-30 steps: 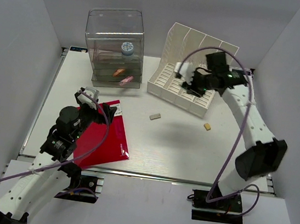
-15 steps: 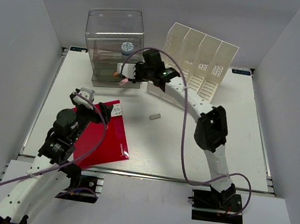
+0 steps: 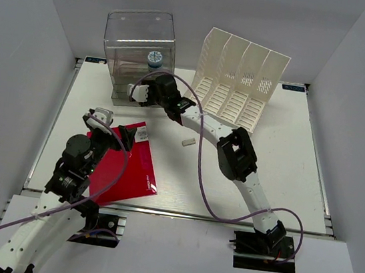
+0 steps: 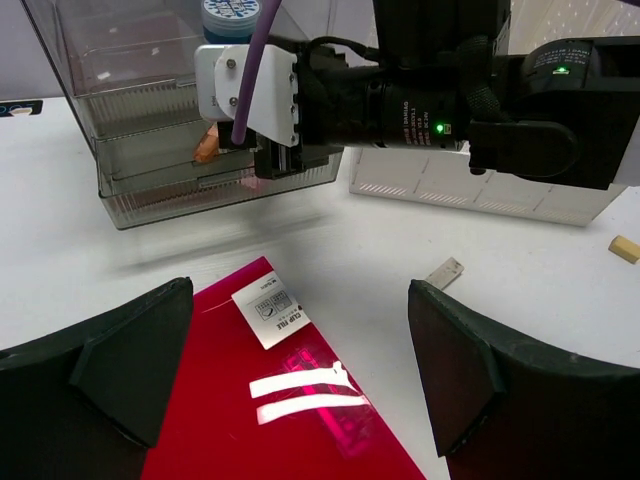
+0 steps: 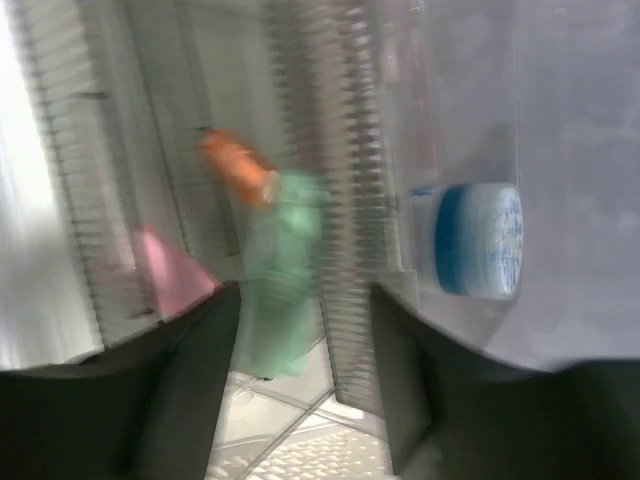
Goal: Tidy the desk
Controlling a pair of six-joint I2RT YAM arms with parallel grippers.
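**White desk, long reach: a release at the drawers could go astray**

Walled in grey on three sides, the desk (image 3: 280, 163) lies flat under both arms, with the box (image 3: 140, 37) and the rack (image 3: 238, 70) at its far edge. I have the right gripper (image 3: 135, 93) stretched clear across to the box front. Its own camera is badly blurred, but its jaws stand apart with a green thing (image 5: 278, 270) between them, clear of one finger. I cannot tell whether the other finger carries it. Behind the ribbed drawer fronts sit an orange piece (image 5: 235, 165) and a pink one (image 5: 165, 275), with a blue-capped pot (image 5: 478, 240) above them.

My worry is the green thing. If it is not properly inside a drawer, it could slide down the front and land on the desk. The fingers are also close enough to shove the light box back.

The left gripper (image 4: 300, 375) hangs wide apart and empty over the folder (image 3: 127, 170), just beside the outstretched right arm. Raising it now could foul that arm or its cable. A small block (image 3: 187, 141) lies loose mid-desk.
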